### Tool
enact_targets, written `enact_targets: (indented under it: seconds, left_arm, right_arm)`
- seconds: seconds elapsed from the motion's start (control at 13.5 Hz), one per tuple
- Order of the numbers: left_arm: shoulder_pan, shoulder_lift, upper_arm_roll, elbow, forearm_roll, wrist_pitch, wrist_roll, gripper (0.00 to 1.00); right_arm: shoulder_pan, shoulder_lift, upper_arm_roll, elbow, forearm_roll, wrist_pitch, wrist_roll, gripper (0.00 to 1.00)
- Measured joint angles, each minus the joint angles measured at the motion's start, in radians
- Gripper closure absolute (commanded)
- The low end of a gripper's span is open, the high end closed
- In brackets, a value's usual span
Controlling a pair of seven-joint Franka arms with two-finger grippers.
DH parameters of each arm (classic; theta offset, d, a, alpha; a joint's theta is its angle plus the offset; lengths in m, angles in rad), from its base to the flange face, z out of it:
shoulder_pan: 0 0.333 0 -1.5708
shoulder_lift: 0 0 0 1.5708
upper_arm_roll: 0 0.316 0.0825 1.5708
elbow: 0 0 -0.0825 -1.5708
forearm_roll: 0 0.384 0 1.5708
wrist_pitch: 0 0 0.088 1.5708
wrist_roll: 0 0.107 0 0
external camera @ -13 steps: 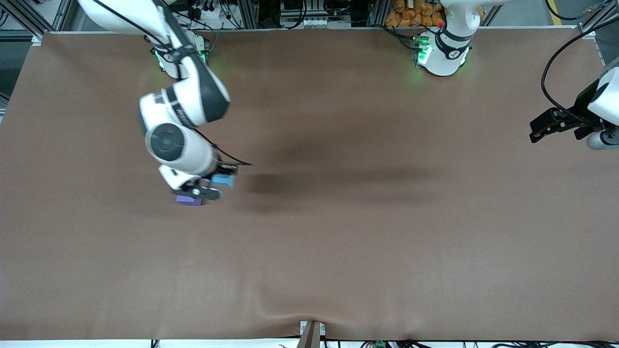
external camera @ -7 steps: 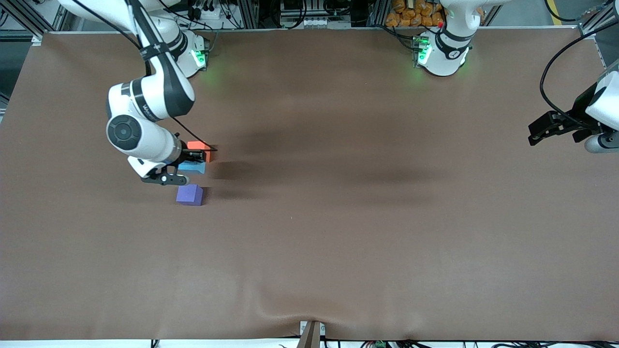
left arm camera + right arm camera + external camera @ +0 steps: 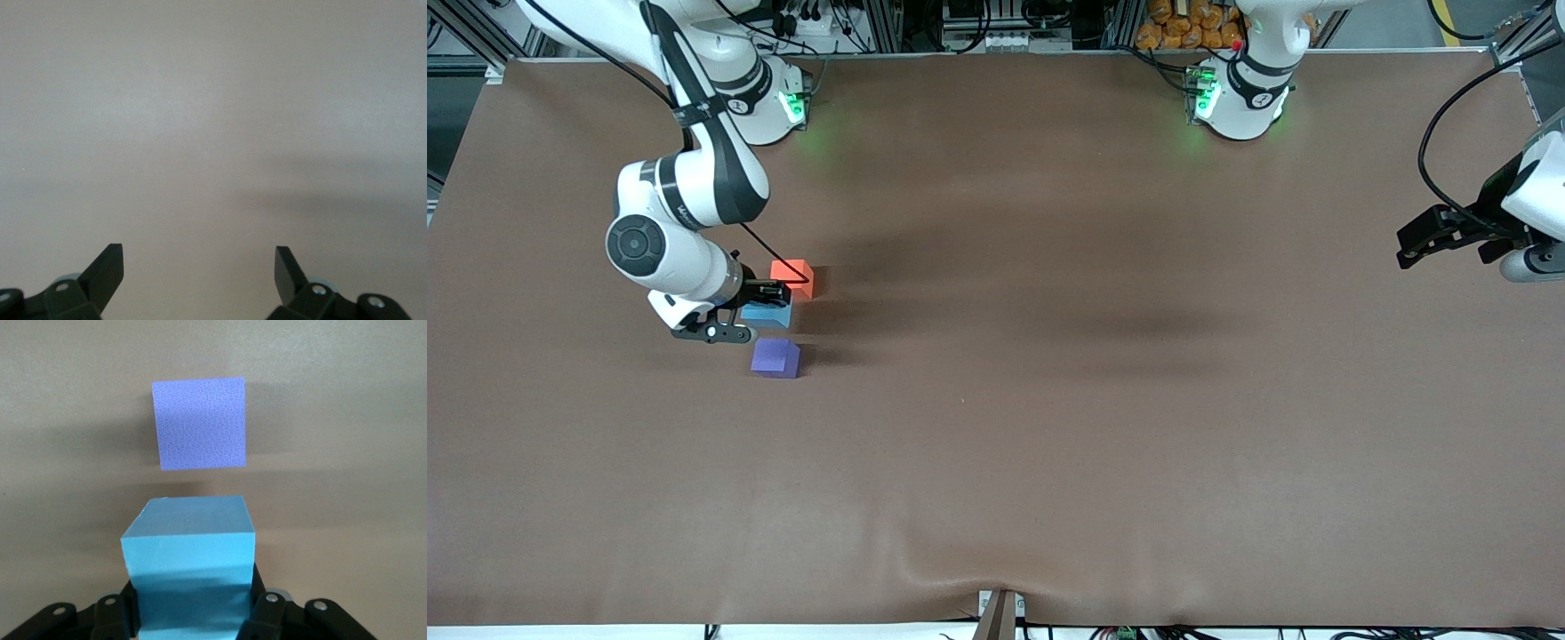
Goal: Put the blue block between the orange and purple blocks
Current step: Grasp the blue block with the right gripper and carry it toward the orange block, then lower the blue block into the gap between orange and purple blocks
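My right gripper (image 3: 749,311) is shut on the sky-blue block (image 3: 770,314), low over the table. In the front view the blue block lies in the gap between the orange block (image 3: 793,276) and the purple block (image 3: 775,357). It does not touch the table. In the right wrist view the blue block (image 3: 189,543) sits between the gripper's (image 3: 193,617) dark fingers, with the purple block (image 3: 199,423) a short gap ahead of it. The orange block is out of that view. My left gripper (image 3: 1440,233) waits open at the left arm's end of the table, its jaws (image 3: 199,267) wide apart over bare cloth.
A brown cloth (image 3: 1049,400) covers the whole table, with a wrinkle at the edge nearest the front camera. The right arm's elbow and forearm (image 3: 685,204) hang over the table beside the three blocks. Cables and equipment line the edge by the robots' bases.
The right arm swung toward its own end of the table, carrying the blue block from beside the purple block into the gap. The orange block has come into view. The left arm barely moved.
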Motion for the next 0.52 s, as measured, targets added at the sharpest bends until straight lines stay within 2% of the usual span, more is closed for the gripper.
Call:
enact_targets:
  seconds: [0.52]
  left_arm:
    - [0.0, 0.0, -0.002, 0.0, 0.0, 0.0, 0.0, 0.0]
  right_arm:
    - [0.0, 0.027, 0.001, -0.024, 0.0, 0.05, -0.001, 1.0]
